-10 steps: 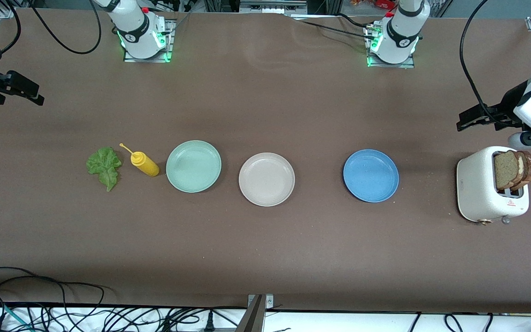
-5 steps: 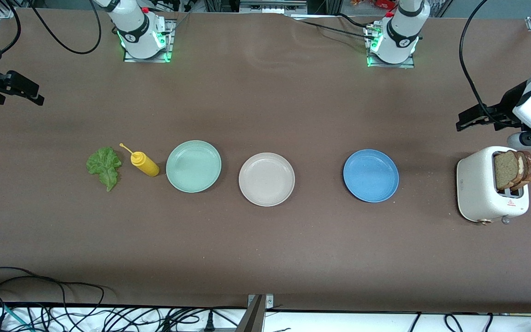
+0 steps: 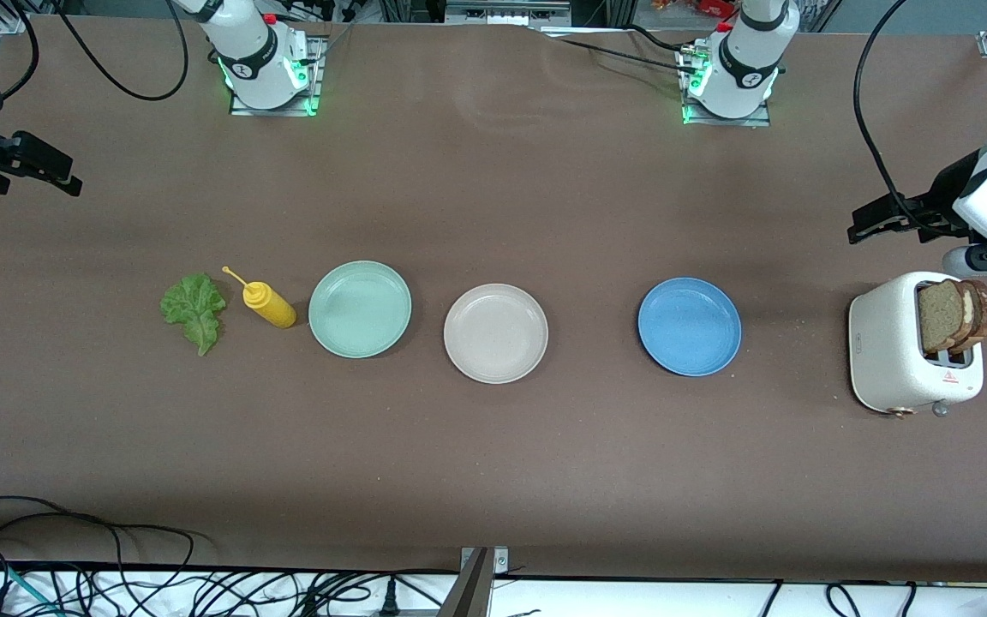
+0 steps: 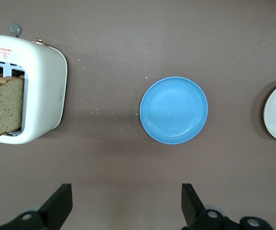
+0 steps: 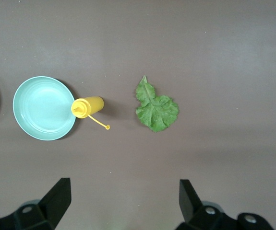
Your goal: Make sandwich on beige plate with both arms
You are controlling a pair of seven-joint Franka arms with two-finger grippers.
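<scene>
Right hand hangs above the bare worktop at the right arm's end, fingers spread wide, holding nothing. Lettuce leaf lies flat on the worktop, well apart from that hand and nearer the front camera. Yellow squeeze bottle lies on its side just beside the leaf, between it and the mint-green plate, close against that plate's rim. Beige plate sits next along the row, empty, near mid-worktop and well apart from both hands. Blue plate follows, also empty. White toaster stands at the left arm's end with two slices of brown bread upright in its slots, projecting above the top. Left hand hangs over the worktop near the toaster, fingers fully apart, gripping nothing; the bread is well below it and untouched
</scene>
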